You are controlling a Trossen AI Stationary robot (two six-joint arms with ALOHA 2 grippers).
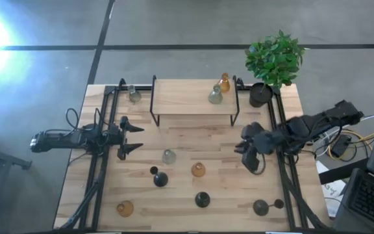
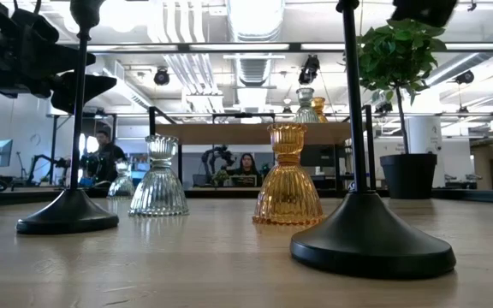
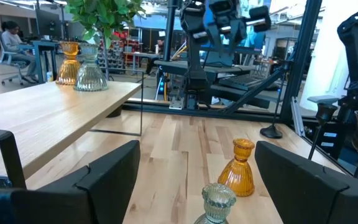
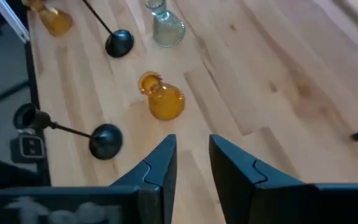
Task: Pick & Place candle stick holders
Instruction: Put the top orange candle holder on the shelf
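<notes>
High view — the left tool [image 1: 130, 137] is hovering with fingers spread wide, gripping nothing; a clear-grey holder [image 1: 168, 156] is standing just beyond its tips, an amber holder [image 1: 199, 169] farther on. The right tool [image 1: 250, 156] is hanging near that amber holder, fingers parted narrowly, empty.

Low view — black stemmed holders [image 2: 372, 231] are standing on the surface [image 2: 187, 265].

Left wrist view — both glass holders are sitting between its fingers' lines; two more are standing on the wooden shelf [image 3: 36, 112].

Right wrist view — the amber holder is sitting just ahead.
</notes>
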